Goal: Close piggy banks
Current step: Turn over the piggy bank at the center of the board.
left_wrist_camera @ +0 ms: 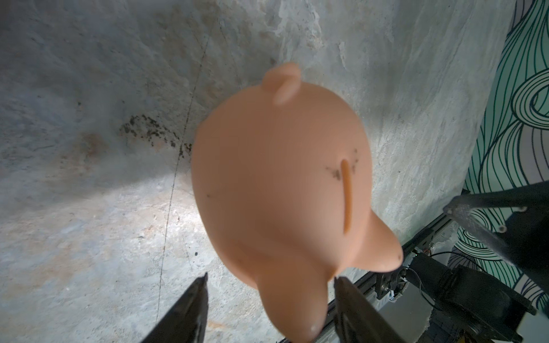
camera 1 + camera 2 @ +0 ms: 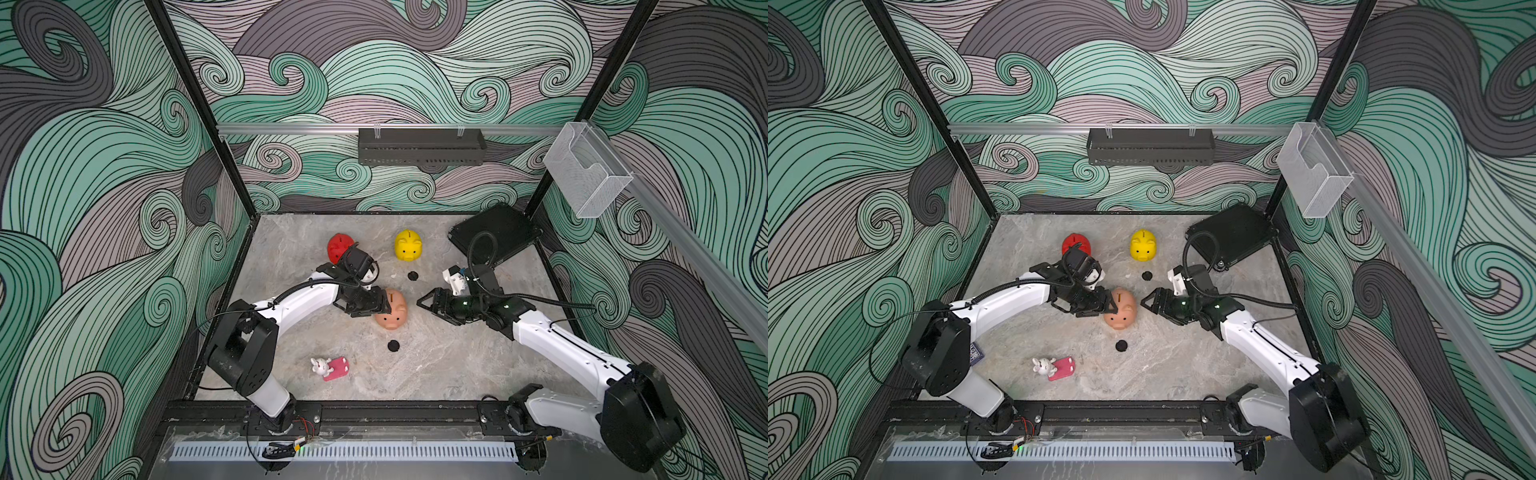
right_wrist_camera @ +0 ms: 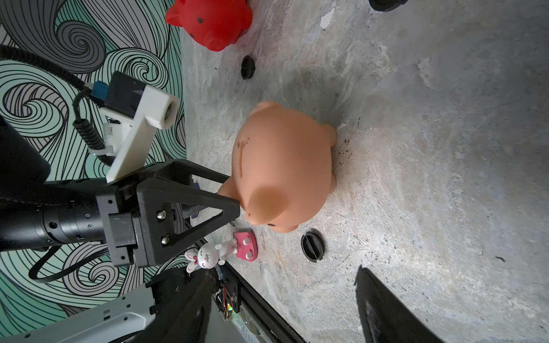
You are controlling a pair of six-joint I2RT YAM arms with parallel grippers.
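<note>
Left gripper (image 2: 388,306) is at the peach piggy bank (image 2: 395,312). The pig stands upright on the counter (image 2: 436,365), coin slot (image 2: 392,296) up, between the two grippers. Both top views leave the contact unclear. The left wrist view resolves it: fingertips (image 1: 194,303) straddle a rounded lobe of the pig, one tip right at the plastic, a visible gap at the other. Jaws apart, not clamped. That view also shows dark smudges around the coin slot (image 1: 346,199).

Right gripper (image 2: 422,305) hangs near the pig's other side, not touching. Its jaws are wide with nothing between them; its fingers (image 3: 383,308) frame bare counter in the right wrist view.

Red piggy bank (image 2: 337,245) sits beyond the left gripper's wrist, partly hidden by it in both top views. The right wrist view gets the red piggy bank (image 3: 208,23) clear of the arm. Yellow piggy bank (image 2: 408,245) stands beyond the gap between the grippers and shows in the top views only.

Both top views show one black plug (image 2: 412,275) beyond the right gripper's tips and another black plug (image 2: 393,345) on the base side of the peach pig. The right wrist view adds a third black plug (image 3: 247,66) beside the red pig, covered by the left arm from above.

White bunny toy (image 2: 320,366) with its pink flat piece (image 2: 338,368) lies on the base side of the left gripper. Belly holes are hidden in every view.
</note>
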